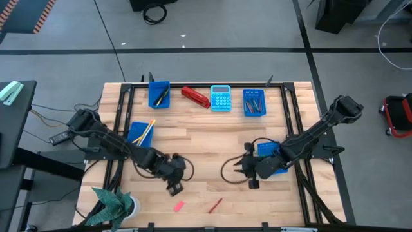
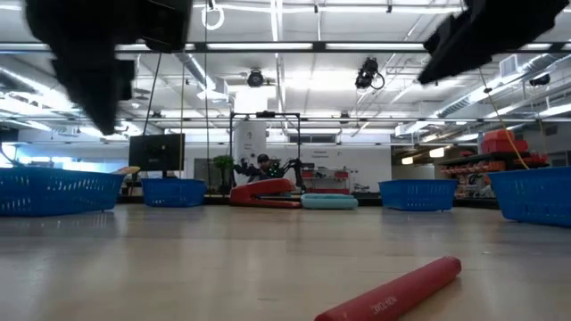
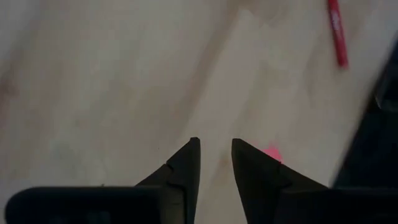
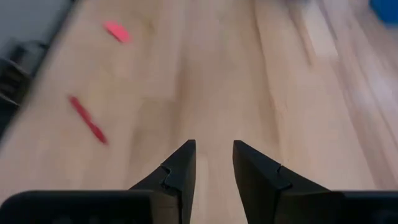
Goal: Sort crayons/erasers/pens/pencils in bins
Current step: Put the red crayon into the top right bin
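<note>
Currently the left gripper (image 1: 175, 187) is hovering part-open and empty, the pink eraser (image 1: 179, 206) lying at its 6 o'clock. Descending off-centre risks nudging the eraser away; the right gripper (image 1: 243, 169) is moving part-open, empty.

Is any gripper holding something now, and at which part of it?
Nothing is held. The left gripper and the right gripper both stand open and empty above the table.

blue bins (image 1: 255, 103), red crayon (image 1: 215, 205); pink eraser (image 1: 178, 206), light-blue calculator (image 1: 221, 98)
</note>
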Robot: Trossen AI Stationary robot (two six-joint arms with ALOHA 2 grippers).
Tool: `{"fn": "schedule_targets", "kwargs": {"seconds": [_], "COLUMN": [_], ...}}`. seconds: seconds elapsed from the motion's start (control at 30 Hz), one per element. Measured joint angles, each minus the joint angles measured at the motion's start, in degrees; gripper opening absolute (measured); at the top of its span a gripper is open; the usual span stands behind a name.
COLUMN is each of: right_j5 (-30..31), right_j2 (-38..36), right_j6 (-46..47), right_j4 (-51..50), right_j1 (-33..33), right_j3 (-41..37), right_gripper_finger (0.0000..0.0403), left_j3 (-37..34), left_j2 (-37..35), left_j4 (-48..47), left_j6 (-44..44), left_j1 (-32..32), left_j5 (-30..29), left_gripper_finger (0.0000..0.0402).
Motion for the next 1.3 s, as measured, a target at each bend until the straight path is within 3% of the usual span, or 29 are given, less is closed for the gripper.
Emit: {"fn": "schedule_targets", "kwargs": {"seconds": [0.3,0.43,0.63,0.9,1.3], "right_j5": [-3.0,-5.0,-10.4,-18.0,-17.9], "right_j2": [2.2,7.7,19.6,32.5,40.7], "right_j6": [-10.8,-13.9,-16.4,-17.4,-17.4], "right_j4": [11.6,16.6,8.9,-5.1,-10.1], "right_j1": [2.9,2.3,2.3,3.0,1.7], "right_j3": [0.0,1.0,14.1,31.3,34.6], "right_gripper_finger": [0.0113,0.0113,0.0113,0.0113,0.0113], "left_j3": [0.0,0.3,5.9,12.7,12.6], "left_j2": [-0.1,-0.3,-0.3,-0.3,-1.7], "left_j4": [1.1,2.1,1.9,2.6,-16.6], "left_j6": [3.3,7.6,16.8,24.7,15.1], "left_j1": [1.4,3.9,7.8,7.7,6.0], "left_j5": [-3.3,-9.9,-19.5,-37.3,-42.3], "left_gripper_finger": [0.0073,0.0059,0.0040,0.0020,0.0020]}}
